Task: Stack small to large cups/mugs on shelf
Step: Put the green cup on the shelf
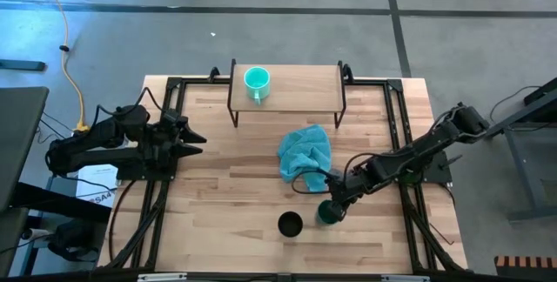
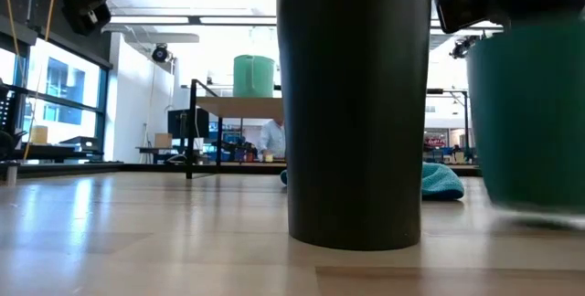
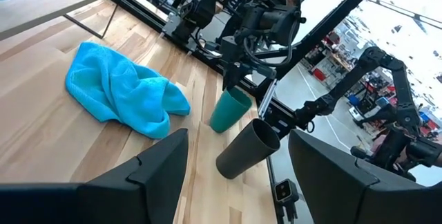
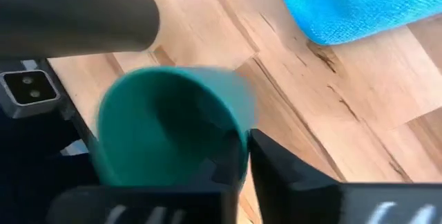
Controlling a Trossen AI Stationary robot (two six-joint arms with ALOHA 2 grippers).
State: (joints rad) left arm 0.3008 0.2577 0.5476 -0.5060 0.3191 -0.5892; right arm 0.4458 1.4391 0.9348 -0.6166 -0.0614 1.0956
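The light turquoise mug point(image 1: 257, 80) stands on the light-wood shelf point(image 1: 305, 86) at the table's far side; it also shows in the low view point(image 2: 254, 75). The black cup point(image 1: 290, 224) stands upright on the table near the front edge. My right gripper point(image 1: 335, 202) is shut on the dark green cup point(image 1: 328, 215), just right of the black cup. My left gripper point(image 1: 198, 143) is open and empty at the table's left, well away from the cups. My right gripper holds the dark green cup by its rim wall point(image 4: 240, 148), coming from above. One finger point(image 4: 280, 175) is outside the wall; the other seems to be inside the cup. The cup stays roughly upright, mouth up. Whether its base rests on the table I cannot tell.
A crumpled teal cloth point(image 1: 305, 151) lies on the table between the shelf and the cups. The shelf has free board right of the mug. Black metal frames point(image 1: 396, 117) run along both sides of the table. A person shows far off in the room point(image 2: 271, 139).
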